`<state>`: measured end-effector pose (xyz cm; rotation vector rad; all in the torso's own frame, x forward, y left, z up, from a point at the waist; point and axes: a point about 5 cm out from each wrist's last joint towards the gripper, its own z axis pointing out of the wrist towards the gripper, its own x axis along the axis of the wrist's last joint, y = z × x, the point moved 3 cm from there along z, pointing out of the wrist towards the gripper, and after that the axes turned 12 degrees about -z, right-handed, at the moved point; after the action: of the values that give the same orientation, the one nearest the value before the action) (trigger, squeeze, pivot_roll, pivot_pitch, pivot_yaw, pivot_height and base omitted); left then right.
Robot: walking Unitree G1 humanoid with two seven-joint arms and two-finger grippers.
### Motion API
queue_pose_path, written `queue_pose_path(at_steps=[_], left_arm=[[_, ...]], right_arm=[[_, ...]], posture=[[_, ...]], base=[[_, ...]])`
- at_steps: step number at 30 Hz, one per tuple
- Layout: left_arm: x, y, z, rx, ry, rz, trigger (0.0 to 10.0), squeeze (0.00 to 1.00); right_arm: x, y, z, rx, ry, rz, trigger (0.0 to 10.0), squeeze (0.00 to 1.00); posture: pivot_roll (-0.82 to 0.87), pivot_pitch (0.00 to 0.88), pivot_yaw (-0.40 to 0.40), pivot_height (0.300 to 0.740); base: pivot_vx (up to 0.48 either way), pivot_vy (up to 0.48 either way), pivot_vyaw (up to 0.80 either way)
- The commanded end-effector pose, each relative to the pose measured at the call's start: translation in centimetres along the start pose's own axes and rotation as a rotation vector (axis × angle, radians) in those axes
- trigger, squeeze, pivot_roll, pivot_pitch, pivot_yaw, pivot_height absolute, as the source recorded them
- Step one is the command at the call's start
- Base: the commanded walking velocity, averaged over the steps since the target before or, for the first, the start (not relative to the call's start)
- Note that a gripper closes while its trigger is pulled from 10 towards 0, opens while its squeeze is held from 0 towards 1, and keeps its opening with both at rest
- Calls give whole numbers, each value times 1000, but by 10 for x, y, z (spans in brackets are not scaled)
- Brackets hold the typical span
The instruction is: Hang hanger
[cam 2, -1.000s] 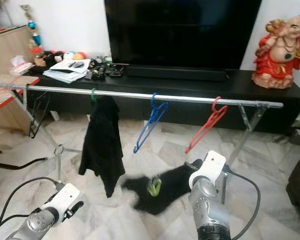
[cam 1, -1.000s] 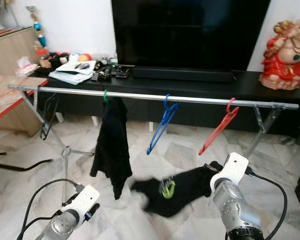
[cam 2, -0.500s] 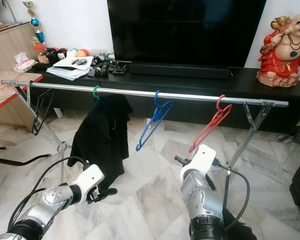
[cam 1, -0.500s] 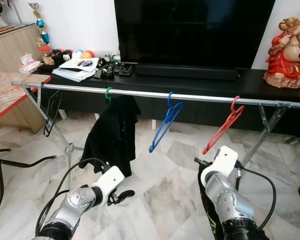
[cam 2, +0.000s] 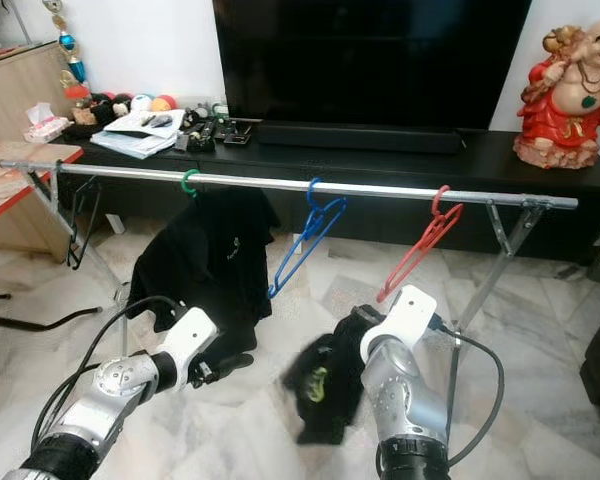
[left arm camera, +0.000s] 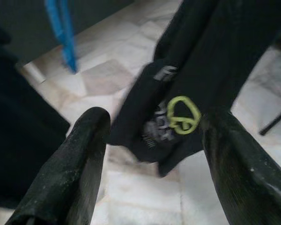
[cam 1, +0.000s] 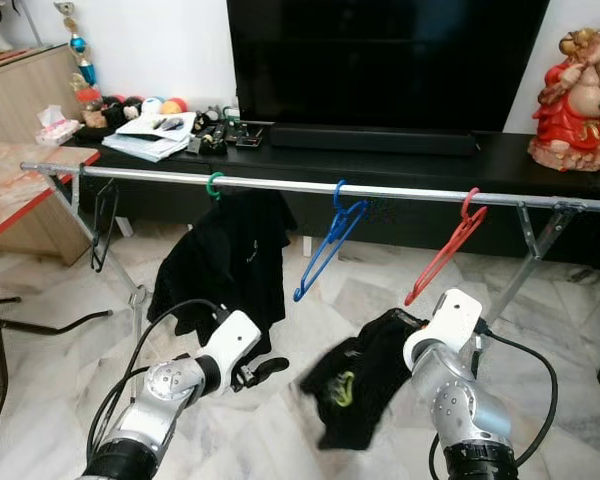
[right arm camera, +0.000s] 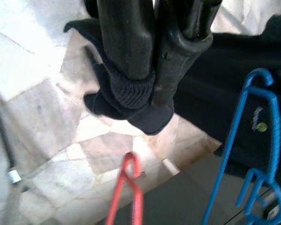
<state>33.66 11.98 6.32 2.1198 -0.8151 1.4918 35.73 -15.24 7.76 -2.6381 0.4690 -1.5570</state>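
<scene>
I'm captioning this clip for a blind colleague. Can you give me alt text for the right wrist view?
The right claw is shut on the ribbed edge of a black garment, which bunches below its black fingers above a marble floor. A red hanger and a blue hanger show beyond it.

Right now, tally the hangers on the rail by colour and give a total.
Black hanger: 1
Green hanger, under a black garment: 1
Blue hanger: 1
Red hanger: 1
Total on the rail: 4
</scene>
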Motion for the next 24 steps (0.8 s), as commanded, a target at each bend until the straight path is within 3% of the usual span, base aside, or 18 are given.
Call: queue_pose_path(at_steps=[1,10,16,18,24], left_arm=[[2,9,1,-60,-15,14,10000,0],[-1,24,0,-167,-74,24,10000,0],[9,22,4,-126,-31,48,10000,0],[10,21,4,-109,-30,74,10000,0],[14,25,4,-130,-5,24,10000,0]], right_arm=[[13,-3,-3,2,43,8,10000,0],[19,-12,-6,24,52,11,10000,0],[18,-20,-8,46,47,5,10000,0],[17,-20,-9,48,45,5,10000,0],[18,-25,-9,62,44,-7,10000,0]], posture=[[57,31,70,740],[53,32,71,740],[53,31,72,740],[52,31,72,740],[51,27,69,740]], base=[[0,0,-800],[0,0,-800],[0,0,-800],[0,-480,-800],[0,-80,-800]])
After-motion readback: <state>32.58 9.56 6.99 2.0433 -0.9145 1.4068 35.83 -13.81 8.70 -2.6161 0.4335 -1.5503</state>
